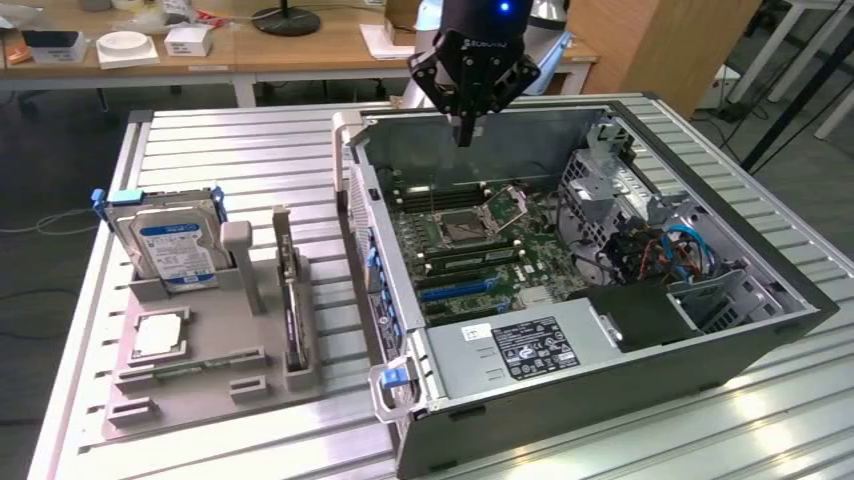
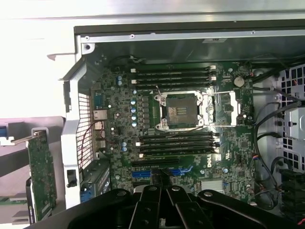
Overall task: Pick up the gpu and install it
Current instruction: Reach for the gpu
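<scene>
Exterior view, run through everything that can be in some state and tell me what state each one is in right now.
gripper, shut, holding nothing
computer case, lying on its side, side panel off
graphics card, standing on edge in the grey holder, not picked up
hard drive, upright in the same holder
processor socket, cover flipped open

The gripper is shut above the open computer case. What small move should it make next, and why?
Probably move toward the exterior view's left, to the gpu. The gripper is shut on nothing above the computer case, while the gpu stands upright in the gray holder beside the case, untouched.
</scene>
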Motion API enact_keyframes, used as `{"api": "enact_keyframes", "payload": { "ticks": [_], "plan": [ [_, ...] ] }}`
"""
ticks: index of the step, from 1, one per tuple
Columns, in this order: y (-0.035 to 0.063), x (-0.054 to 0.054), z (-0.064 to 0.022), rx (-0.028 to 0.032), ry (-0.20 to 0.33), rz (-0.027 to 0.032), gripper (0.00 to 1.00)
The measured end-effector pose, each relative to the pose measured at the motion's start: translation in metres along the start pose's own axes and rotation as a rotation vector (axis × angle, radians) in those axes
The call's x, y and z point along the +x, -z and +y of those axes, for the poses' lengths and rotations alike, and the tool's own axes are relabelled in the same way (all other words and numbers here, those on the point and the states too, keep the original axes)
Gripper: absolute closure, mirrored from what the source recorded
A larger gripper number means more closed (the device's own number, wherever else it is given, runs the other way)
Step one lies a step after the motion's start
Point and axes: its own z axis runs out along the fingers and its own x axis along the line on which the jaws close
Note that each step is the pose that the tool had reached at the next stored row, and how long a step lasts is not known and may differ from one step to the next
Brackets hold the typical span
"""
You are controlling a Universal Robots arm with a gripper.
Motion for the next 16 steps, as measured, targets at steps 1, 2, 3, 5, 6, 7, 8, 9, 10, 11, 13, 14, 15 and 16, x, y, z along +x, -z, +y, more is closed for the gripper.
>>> {"api": "enact_keyframes", "payload": {
  "ticks": [1,2,3,5,6,7,8,9,10,11,13,14,15,16],
  "plan": [
    [0.0000,0.0003,0.0000,0.0001,0.000,0.0000,0.89],
    [0.0000,0.0008,-0.0001,0.0001,0.000,0.0000,0.89],
    [0.0000,0.0013,-0.0001,0.0001,0.000,0.0001,0.89],
    [0.0000,0.0023,-0.0002,0.0001,0.000,0.0000,0.89],
    [0.0000,0.0027,-0.0002,0.0001,0.000,0.0000,0.89],
    [0.0001,0.0032,-0.0002,0.0001,0.000,0.0000,0.89],
    [0.0001,0.0037,-0.0003,0.0001,0.000,0.0000,0.89],
    [0.0001,0.0041,-0.0003,0.0001,0.000,0.0001,0.89],
    [0.0001,0.0044,-0.0003,0.0001,0.000,0.0000,0.89],
    [0.0001,0.0049,-0.0004,0.0001,0.000,0.0000,0.89],
    [0.0001,0.0057,-0.0004,0.0001,0.000,0.0000,0.89],
    [0.0001,0.0061,-0.0005,0.0001,0.000,0.0000,0.89],
    [0.0001,0.0066,-0.0005,0.0001,0.000,0.0000,0.89],
    [0.0000,0.0070,-0.0005,0.0001,0.000,0.0000,0.89]
  ]
}}
